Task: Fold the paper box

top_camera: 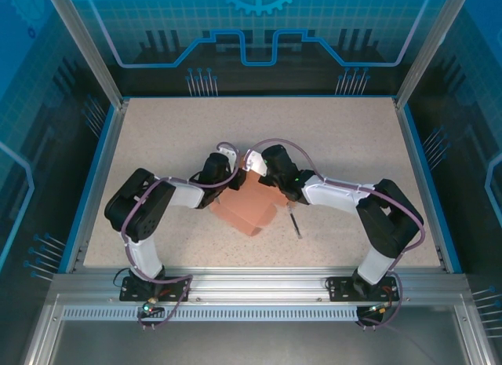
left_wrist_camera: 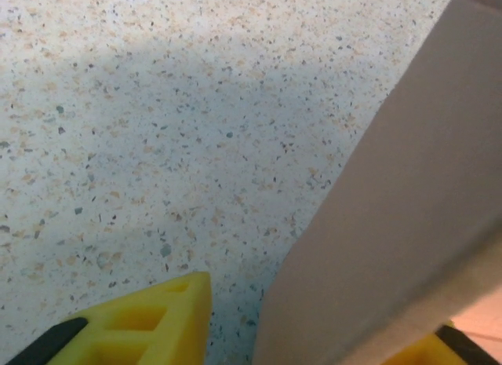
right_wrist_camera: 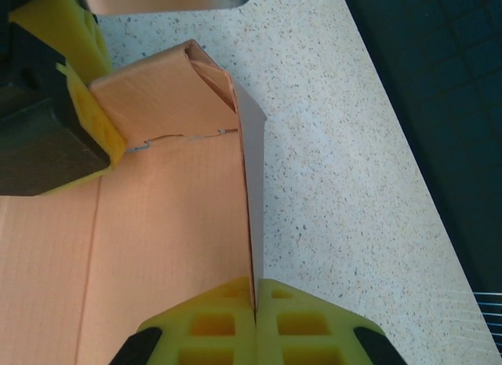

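Light: bright, even, from overhead on the speckled worktop.
Shadows: soft grey patch across the worktop, left wrist view.
Blur: paper box smeared, too near that lens.
Right wrist view: crisp.

lab test cell: aluminium frame, blue printed panels.

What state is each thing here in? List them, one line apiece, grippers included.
paper box: half folded; one end folded in, one side wall upright, base flat on the table.
right gripper: shut on the box's upright side wall.
left gripper: open, fingers either side of a box flap, not clamped on it.
dark stick: lying loose on the table, right of the box, apart from it.
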Controlling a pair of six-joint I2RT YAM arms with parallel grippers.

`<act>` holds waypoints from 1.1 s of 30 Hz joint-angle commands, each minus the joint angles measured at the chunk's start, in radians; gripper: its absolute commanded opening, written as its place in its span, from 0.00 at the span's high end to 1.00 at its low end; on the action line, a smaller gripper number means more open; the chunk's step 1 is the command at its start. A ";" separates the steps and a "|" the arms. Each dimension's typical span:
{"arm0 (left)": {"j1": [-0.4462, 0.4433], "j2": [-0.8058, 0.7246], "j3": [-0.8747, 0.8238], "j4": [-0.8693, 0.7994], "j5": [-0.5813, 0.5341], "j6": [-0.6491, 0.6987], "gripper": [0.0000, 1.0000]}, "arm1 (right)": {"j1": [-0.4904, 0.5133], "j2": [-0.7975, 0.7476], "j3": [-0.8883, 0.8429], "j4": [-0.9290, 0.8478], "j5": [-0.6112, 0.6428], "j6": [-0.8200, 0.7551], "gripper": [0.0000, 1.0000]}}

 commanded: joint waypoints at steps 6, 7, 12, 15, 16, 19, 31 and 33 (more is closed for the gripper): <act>0.013 0.027 0.049 -0.030 -0.171 -0.159 0.76 | 0.040 -0.028 -0.017 -0.007 -0.046 0.042 1.00; 0.011 0.027 0.053 -0.040 -0.185 -0.174 0.77 | 0.044 -0.026 -0.018 -0.005 -0.046 0.043 1.00; 0.011 0.035 0.069 -0.057 -0.199 -0.221 0.79 | 0.054 -0.020 -0.019 0.005 -0.047 0.047 1.00; 0.011 0.035 0.060 -0.014 -0.122 -0.172 0.75 | 0.051 -0.012 -0.009 0.008 -0.015 0.047 1.00; 0.012 0.034 0.049 0.020 -0.080 -0.146 0.73 | 0.049 -0.008 -0.003 0.004 -0.002 0.045 1.00; 0.013 0.026 0.035 0.047 0.009 -0.085 0.70 | 0.038 -0.007 0.005 0.002 0.020 0.044 1.00; 0.021 -0.028 0.010 0.044 0.096 0.007 0.46 | 0.024 -0.006 0.012 -0.011 0.027 0.031 1.00; 0.026 -0.039 0.012 0.037 0.099 0.010 0.44 | 0.025 -0.006 0.014 -0.014 0.023 0.030 1.00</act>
